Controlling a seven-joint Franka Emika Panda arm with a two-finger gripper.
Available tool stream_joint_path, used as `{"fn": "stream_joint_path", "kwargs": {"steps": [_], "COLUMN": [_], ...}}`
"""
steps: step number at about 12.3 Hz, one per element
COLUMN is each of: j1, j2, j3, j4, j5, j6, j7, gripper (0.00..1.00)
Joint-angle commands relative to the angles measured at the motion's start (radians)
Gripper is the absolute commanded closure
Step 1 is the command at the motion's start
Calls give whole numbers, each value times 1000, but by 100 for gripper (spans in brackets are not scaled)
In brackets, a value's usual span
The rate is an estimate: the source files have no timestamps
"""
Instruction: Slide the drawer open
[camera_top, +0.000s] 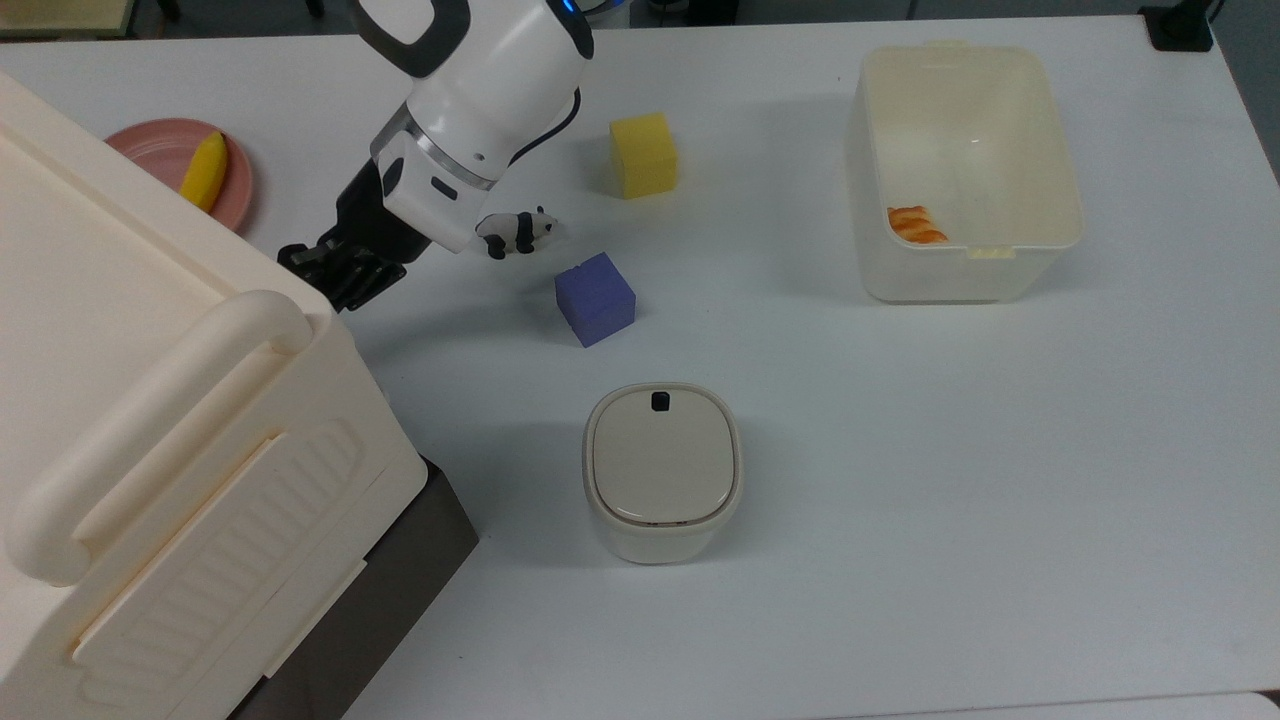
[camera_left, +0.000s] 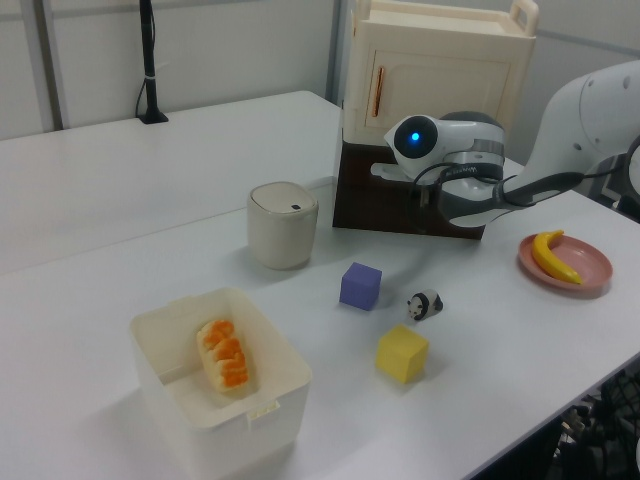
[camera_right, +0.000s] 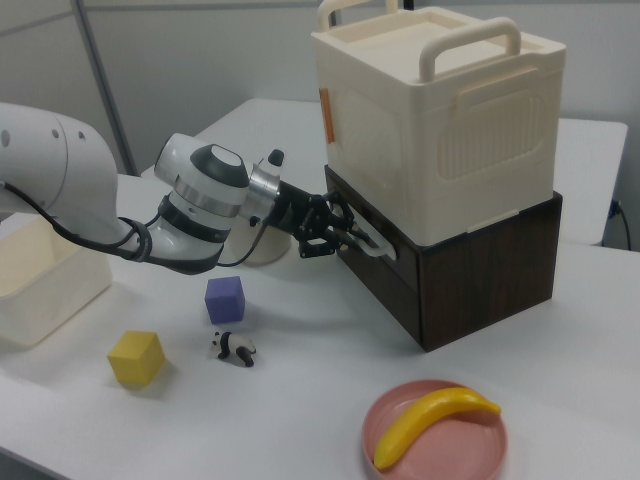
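The black two-finger gripper (camera_right: 345, 232) reaches sideways to the dark brown wooden drawer (camera_right: 380, 265) at the base of the large cream ribbed cabinet (camera_right: 440, 120), its fingers pinching the drawer's thin white loop handle (camera_right: 372, 243) in the right view. The drawer front sits flush with the dark base. Nearby on the white table (camera_top: 900, 480) lie a small panda figure (camera_top: 516, 232) and a purple cube (camera_top: 595, 298).

I can read no words, numbers, labels or brand marks on anything around me, from the top, left or right views.
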Motion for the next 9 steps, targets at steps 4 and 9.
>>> {"fn": "stream_joint_path", "kwargs": {"steps": [4, 9], "j1": [7, 7], "j2": [-21, -39], "j3": [5, 15], "j4": [-27, -53], "j5": [-2, -2], "j6": [16, 16], "j7": [29, 39], "gripper": [94, 95]}}
